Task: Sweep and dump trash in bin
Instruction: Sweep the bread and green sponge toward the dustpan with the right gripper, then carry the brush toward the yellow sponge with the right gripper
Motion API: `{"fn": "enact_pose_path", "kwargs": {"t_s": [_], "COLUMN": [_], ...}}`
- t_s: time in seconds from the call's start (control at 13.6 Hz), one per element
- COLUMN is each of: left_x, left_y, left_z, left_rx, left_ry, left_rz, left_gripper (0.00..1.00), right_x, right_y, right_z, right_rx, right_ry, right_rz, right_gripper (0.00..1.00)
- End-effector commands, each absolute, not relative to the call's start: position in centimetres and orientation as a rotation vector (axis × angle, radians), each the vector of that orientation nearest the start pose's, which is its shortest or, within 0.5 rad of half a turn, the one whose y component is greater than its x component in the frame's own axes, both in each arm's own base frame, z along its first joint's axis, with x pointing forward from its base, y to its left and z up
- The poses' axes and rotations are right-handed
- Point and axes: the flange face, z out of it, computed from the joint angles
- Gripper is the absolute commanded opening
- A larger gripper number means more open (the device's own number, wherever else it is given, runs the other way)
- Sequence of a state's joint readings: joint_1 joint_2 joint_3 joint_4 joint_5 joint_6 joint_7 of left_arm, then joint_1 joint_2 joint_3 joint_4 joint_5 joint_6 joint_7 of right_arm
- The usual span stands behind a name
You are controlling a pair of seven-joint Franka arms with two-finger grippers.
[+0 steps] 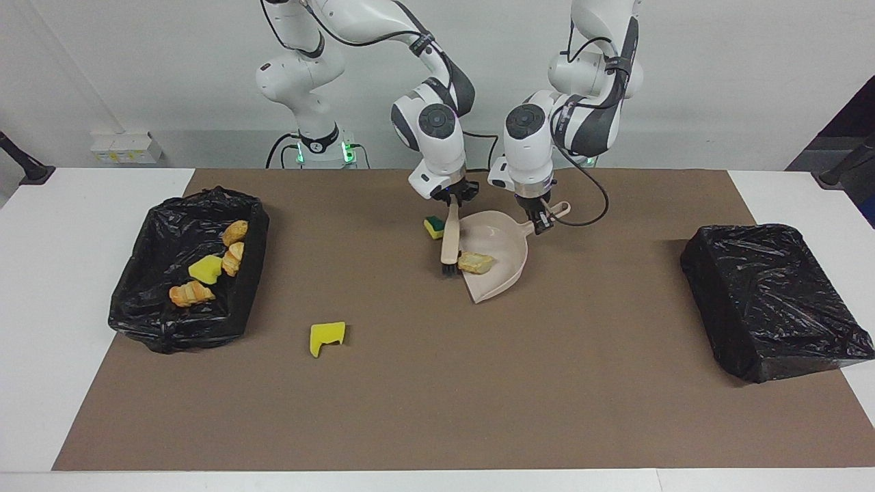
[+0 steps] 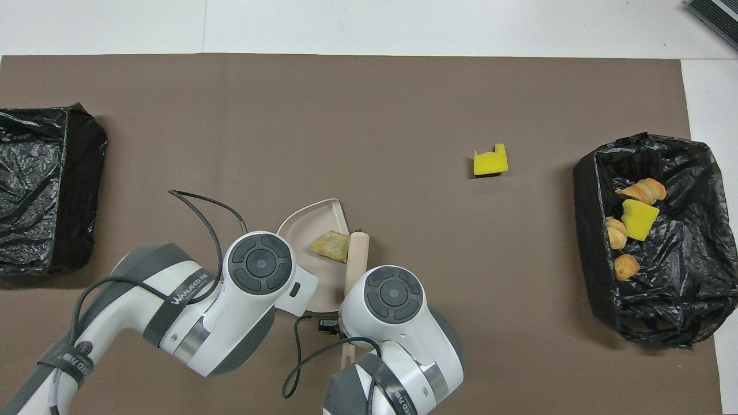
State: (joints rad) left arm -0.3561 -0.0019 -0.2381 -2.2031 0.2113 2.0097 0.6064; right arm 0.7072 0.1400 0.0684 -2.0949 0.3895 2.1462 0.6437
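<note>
Beige crusty lump (image 1: 476, 262) in smooth plastic dustpan (image 1: 502, 273) — left jaws clamp its handle, right jaws clamp brush (image 1: 449, 242).

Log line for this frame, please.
right hand: shut on brush | left hand: shut on dustpan | bread lump: in dustpan

One camera sits high across the table and faces the two white robot arms, taking in the whole brown rectangular paper mat (image 1: 437, 410), both arm bases and the pale wall. The other hangs high above the robots' end and looks steeply down and forward, closer in, with the arms entering from its lower edge. The views are half a turn apart. Both show the mat (image 2: 369, 104), the open black plastic-lined bin (image 1: 147, 301) (image 2: 692, 323) and the covered black plastic-wrapped bin (image 1: 772, 301) (image 2: 34, 190).
</note>
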Motion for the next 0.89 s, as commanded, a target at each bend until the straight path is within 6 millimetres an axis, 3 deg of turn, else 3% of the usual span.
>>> {"fn": "enact_pose_path", "kwargs": {"t_s": [0.0,0.22,0.37,0.59,0.81], "left_x": [42.4,42.9,42.9,42.9,42.2], "left_y": [-26.3,-25.7,-25.7,-25.8,-26.1], "left_z": [36.9,36.8,36.7,36.8,36.6], "left_rx": [-2.283,-2.222,-2.205,-2.201,-2.185], "left_ry": [1.856,1.943,1.966,1.972,1.985], "left_rz": [0.281,0.293,0.294,0.287,0.297], "left_gripper": [0.00,0.00,0.00,0.00,0.00], "right_x": [41.0,42.2,42.2,40.9,38.5], "right_y": [40.2,35.9,32.7,28.3,26.7], "right_z": [37.5,39.6,40.2,38.2,35.7], "right_rx": [-2.815,-2.820,-2.945,-3.024,-3.063], "right_ry": [0.025,-0.034,-0.084,-0.057,-0.063], "right_rz": [0.451,0.539,0.530,0.538,0.570], "right_gripper": [0.00,0.00,0.00,0.00,0.00]}}
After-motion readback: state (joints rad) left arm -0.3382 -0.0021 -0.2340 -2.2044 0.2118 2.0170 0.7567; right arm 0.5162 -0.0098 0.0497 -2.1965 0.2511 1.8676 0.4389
